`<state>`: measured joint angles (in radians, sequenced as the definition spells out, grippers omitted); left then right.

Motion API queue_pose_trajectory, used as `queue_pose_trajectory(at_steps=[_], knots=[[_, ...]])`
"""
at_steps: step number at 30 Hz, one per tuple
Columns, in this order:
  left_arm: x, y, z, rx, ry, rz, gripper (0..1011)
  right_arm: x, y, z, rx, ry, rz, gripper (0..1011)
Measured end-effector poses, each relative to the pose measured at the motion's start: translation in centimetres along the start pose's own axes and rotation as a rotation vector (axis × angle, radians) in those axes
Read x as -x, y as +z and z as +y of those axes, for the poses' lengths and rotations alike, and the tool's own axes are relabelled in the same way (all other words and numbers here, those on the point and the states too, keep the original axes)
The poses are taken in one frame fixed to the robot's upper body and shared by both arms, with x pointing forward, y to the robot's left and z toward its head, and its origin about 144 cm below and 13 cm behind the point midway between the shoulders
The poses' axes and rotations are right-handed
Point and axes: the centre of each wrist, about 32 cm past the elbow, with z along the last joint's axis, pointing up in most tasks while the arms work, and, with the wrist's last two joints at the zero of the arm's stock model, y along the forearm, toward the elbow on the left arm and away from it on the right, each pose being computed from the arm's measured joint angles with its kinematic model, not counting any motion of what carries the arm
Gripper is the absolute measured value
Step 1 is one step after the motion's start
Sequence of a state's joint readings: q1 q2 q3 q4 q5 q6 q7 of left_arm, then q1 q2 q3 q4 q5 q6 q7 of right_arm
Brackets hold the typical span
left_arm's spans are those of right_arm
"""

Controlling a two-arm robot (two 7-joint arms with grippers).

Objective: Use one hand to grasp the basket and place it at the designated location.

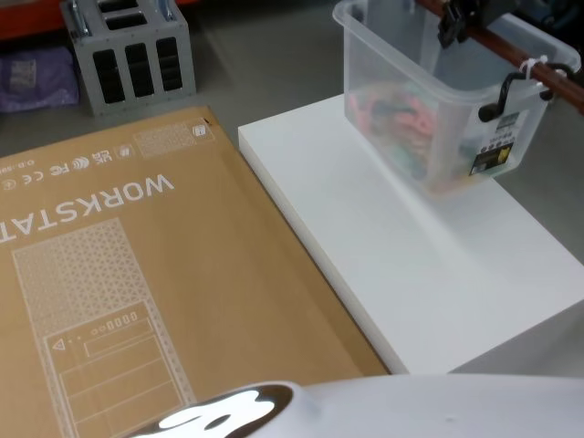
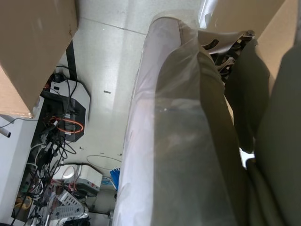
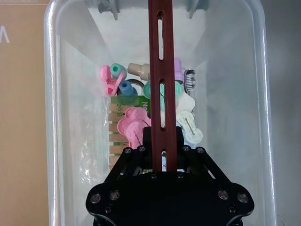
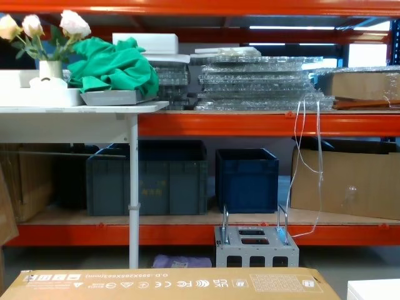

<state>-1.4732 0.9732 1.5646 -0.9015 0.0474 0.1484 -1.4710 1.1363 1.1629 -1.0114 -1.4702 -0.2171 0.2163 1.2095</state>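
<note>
Right hand (image 3: 164, 155) is clamping shut on the red-brown handle bar (image 3: 161, 70) across the top of the basket (image 1: 438, 119), which is sitting at the far right corner of the white worktop (image 1: 401, 265), beside the cardboard box (image 1: 137, 274).

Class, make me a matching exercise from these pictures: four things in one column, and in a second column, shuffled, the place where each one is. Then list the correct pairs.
Things
1. translucent milky-white plastic basket
2. dark red slotted handle bar
3. flat brown cardboard box printed WORKSTATION
4. grey metal block with upright handles

Places
A. on the floor in front of the orange shelving
B. lying beside the white platform
C. on the far corner of the white platform
D. across the top of the basket, in the right gripper

Pairs: 1-C, 2-D, 3-B, 4-A
</note>
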Motion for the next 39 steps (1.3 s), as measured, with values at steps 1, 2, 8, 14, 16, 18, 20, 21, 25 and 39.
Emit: queue_pose_trajectory(at_steps=[1,2,8,14,16,18,20,21,25,39], knots=[[0.0,0.0,0.0,0.0,0.0,0.0,0,0.0,-0.1,0.3,0.001,0.007,0.011,233],[0.0,0.0,0.0,0.0,0.0,0.0,0,0.0,-0.1,0.4,0.002,0.009,0.015,233],[0.0,0.0,0.0,0.0,0.0,0.0,0,0.1,-0.3,1.3,-0.004,0.044,0.027,233],[0.0,0.0,0.0,0.0,0.0,0.0,0,-0.1,-0.5,2.3,-0.019,0.095,0.031,233],[0.0,0.0,0.0,0.0,0.0,0.0,0,-0.2,-0.5,2.5,-0.021,0.104,0.032,233],[0.0,0.0,0.0,0.0,0.0,0.0,0,-0.2,-0.5,2.8,-0.024,0.118,0.033,233],[0.0,0.0,0.0,0.0,0.0,0.0,0,-0.3,-0.6,3.0,-0.027,0.127,0.034,233],[0.0,0.0,0.0,0.0,0.0,0.0,0,-0.4,-0.6,3.2,-0.027,0.135,0.036,233],[0.0,0.0,0.0,0.0,0.0,0.0,0,-0.6,-0.8,3.7,-0.024,0.157,0.04,233],[0.0,0.0,0.0,0.0,0.0,0.0,0,-1.6,-0.3,6.2,-0.004,0.283,0.019,232]])
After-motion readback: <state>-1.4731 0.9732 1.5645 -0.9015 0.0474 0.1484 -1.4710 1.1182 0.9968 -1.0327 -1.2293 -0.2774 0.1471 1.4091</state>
